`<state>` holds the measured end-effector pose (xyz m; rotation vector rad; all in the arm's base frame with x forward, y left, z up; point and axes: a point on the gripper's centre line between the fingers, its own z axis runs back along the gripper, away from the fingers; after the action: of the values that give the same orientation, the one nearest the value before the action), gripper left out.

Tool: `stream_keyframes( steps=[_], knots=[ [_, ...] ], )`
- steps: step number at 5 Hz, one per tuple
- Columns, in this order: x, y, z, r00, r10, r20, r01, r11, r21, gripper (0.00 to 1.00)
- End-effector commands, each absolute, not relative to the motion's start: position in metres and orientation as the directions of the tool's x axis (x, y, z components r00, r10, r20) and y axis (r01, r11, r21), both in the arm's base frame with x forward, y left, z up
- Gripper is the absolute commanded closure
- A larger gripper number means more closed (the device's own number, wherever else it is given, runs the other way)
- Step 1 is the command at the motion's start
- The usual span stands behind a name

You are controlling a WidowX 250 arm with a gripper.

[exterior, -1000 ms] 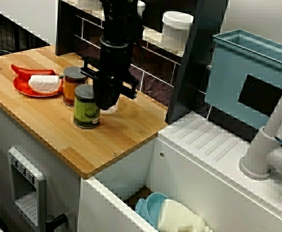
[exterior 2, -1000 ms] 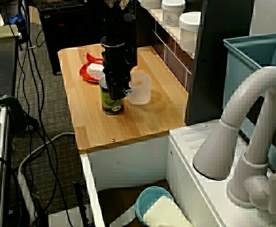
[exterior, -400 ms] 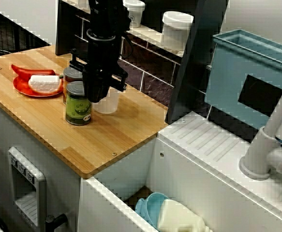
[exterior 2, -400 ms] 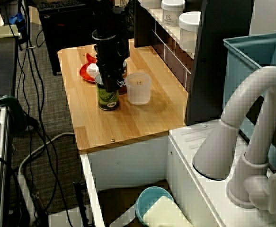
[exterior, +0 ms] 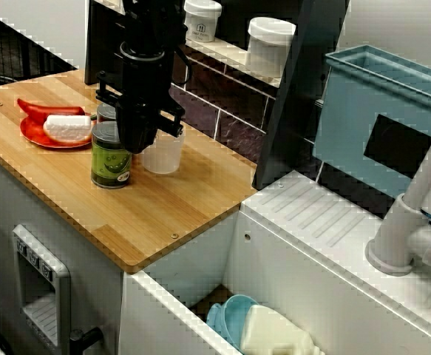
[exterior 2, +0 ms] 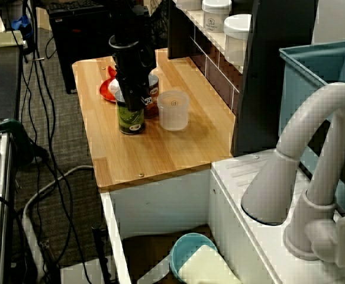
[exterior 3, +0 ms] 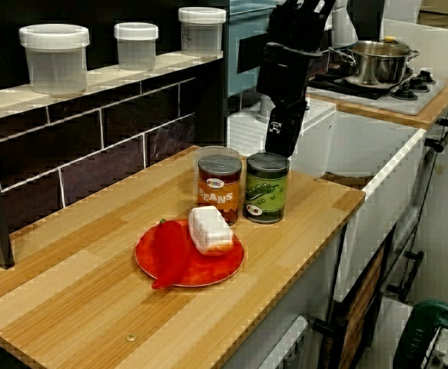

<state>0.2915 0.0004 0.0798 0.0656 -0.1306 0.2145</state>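
a kitchen: wooden counter (exterior: 178, 200), sink (exterior 2: 160, 201), faucet (exterior 2: 314, 136), tiled wall (exterior 3: 93, 161), and a pot (exterior 3: 373, 65) on a stove (exterior 3: 408, 88).

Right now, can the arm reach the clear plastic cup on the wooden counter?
Probably yes. The clear plastic cup stands uncovered, nothing above it. The fingers are down at the green-labelled tin can beside it, likely needing a lift first.

In the view along the counter, the plate (exterior 3: 212, 267) lies lower centre on the wooden counter (exterior 3: 77, 307), with a pepper (exterior 3: 170, 254) and a block (exterior 3: 210, 229) on it. Just behind it stand the beans can (exterior 3: 219, 192) and, at its right, the pea can (exterior 3: 267, 191) (close together; whether touching I cannot tell). The gripper (exterior 3: 280, 144) is down behind the pea can. Jars (exterior 3: 54, 58) line the shelf at upper left. In the view from over the tap, the cup (exterior 2: 173, 110) stands right of both cans.
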Motion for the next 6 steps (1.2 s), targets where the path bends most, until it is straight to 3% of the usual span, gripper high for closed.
stream_keyframes(
  steps=[1,3,6],
  knots=[
    [0.290,0.000,0.106,0.967,0.215,0.141,-0.217,0.976,-0.001,1.00],
    [0.283,0.009,0.128,0.963,0.234,0.136,-0.230,0.972,-0.045,1.00],
    [0.255,0.067,0.106,0.948,0.280,0.151,-0.287,0.958,0.026,1.00]
  ],
)
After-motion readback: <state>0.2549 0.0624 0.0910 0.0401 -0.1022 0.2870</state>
